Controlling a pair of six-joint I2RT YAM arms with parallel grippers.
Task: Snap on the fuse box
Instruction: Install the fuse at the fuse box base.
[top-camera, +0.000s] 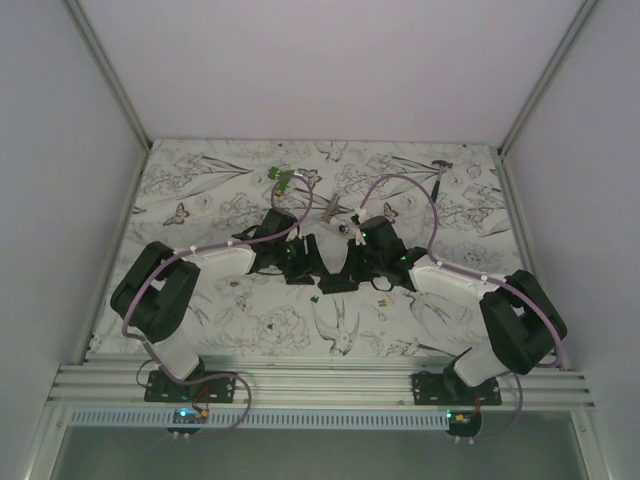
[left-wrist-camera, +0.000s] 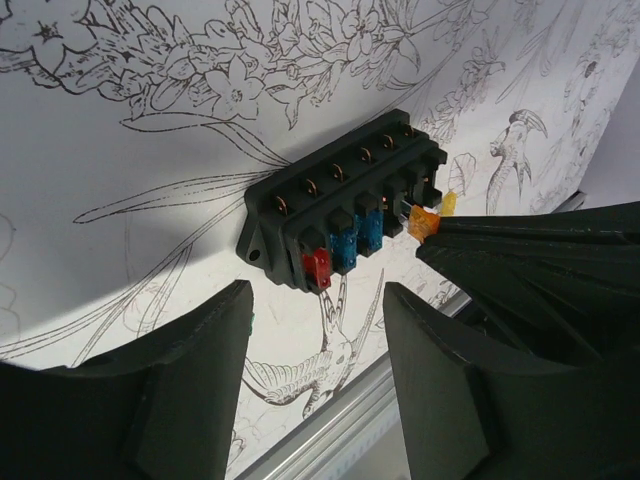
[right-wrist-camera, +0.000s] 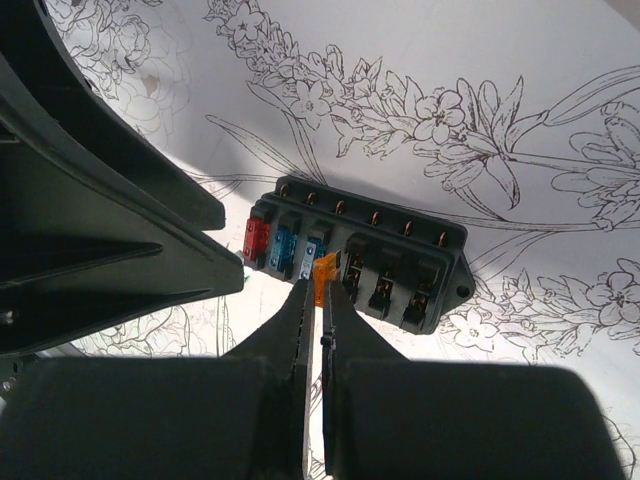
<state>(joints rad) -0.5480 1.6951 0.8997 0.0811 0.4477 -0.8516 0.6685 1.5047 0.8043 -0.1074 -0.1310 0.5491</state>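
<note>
Pinching orange fuse (right-wrist-camera: 322, 268), right gripper (right-wrist-camera: 322, 290) at black six-slot fuse box (right-wrist-camera: 400, 250); left gripper (left-wrist-camera: 318, 295) wide.

A white cloth (top-camera: 240, 335) printed with line drawings of flowers, butterflies and birds covers the table, with plain white walls (top-camera: 330, 60) around it and a ribbed metal rail (top-camera: 320, 378) along the near edge. Toward the far side lies a green clip-like piece (top-camera: 283, 178), with a grey metal tool (top-camera: 330, 207) just to its right and a little nearer. A tiny green bit (top-camera: 313, 297) lies near the middle of the cloth.
</note>
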